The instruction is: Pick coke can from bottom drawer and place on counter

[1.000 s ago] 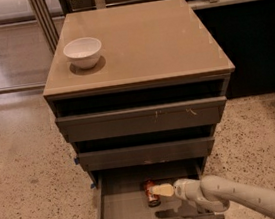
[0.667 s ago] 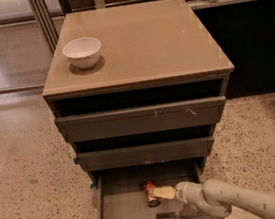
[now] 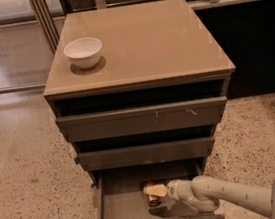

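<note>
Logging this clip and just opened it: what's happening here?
The robot's arm reaches down into the open bottom drawer, with its gripper right at the coke can inside. The can is in the drawer, not yet on the counter, where a white bowl sits.

White bowl [image 3: 83, 52], two narrower drawers [image 3: 141, 120] below and right of the bowl, speckled floor [image 3: 24, 171] lower left of it, dark panel [image 3: 256, 50] far to its right

Cream pincer [image 3: 157, 190] at seemingly red can [image 3: 149, 185]
</note>
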Controlling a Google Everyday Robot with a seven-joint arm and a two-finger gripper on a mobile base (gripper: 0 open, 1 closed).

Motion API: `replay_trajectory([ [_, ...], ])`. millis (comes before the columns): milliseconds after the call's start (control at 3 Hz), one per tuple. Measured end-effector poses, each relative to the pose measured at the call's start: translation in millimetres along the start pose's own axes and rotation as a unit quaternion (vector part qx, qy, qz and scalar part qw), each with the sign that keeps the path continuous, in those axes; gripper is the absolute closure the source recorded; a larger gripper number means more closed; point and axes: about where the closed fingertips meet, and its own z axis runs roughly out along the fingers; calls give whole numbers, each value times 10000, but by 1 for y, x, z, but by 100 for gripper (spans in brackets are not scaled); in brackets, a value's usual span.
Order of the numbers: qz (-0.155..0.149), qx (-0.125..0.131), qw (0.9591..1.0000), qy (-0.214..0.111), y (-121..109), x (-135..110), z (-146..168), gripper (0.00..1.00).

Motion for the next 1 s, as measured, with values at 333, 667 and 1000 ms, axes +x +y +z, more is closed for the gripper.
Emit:
replay_trajectory([
  [333, -49, -4, 9999, 139, 1, 1, 21, 0],
  [667, -100, 13, 9996, 259, 1, 3, 42, 0],
  [1000, -87, -187, 9994, 261, 2, 2, 59, 0],
])
